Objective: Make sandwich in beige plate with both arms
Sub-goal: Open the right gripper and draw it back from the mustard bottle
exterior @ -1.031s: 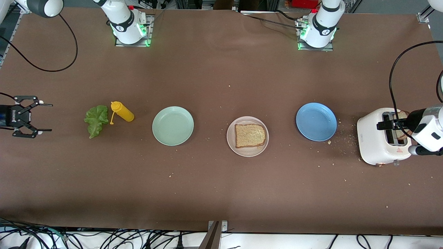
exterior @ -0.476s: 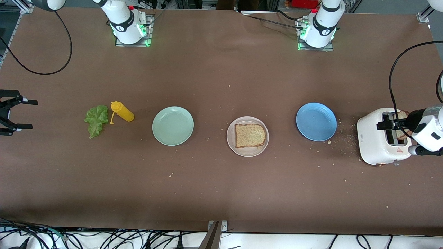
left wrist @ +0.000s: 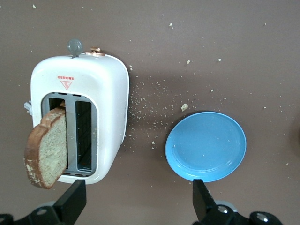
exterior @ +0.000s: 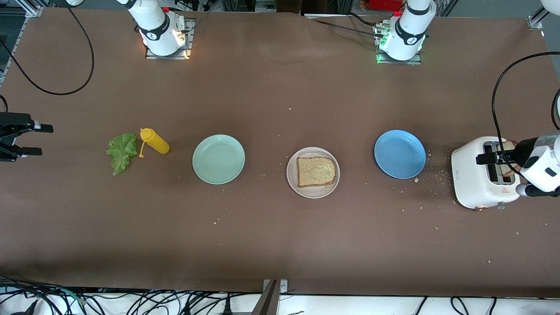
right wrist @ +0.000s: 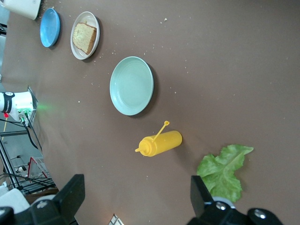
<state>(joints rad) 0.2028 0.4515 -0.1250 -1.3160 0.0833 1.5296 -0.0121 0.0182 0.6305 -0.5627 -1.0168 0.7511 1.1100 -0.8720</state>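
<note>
Both grippers stand apart: from the front, the right gripper (exterior: pixel 33 140) hangs at the table's edge, the left gripper (exterior: pixel 494 158) over the toaster (exterior: pixel 474 183); the beige plate (exterior: pixel 292 180) holds toast (exterior: pixel 316 171) mid-table. Left wrist: second slice (left wrist: pixel 47 147) leaning from a slot, crumbs (left wrist: pixel 140 101) beside. Right wrist: lettuce (right wrist: pixel 224 171) on brown cloth (right wrist: pixel 225 70).

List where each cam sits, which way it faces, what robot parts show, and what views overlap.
Front view: high across the table, facing both arm bases; right end effector open at the right arm's end, left end effector over the white two-slot toaster.
Left wrist view: looks down on the toaster, brown toast slice and round blue plate; own open fingertips show.
Right wrist view: looks down on green lettuce leaf and yellow squeeze bottle; own open fingertips show.
Shared: both wrist views catch the blue plate.
</note>
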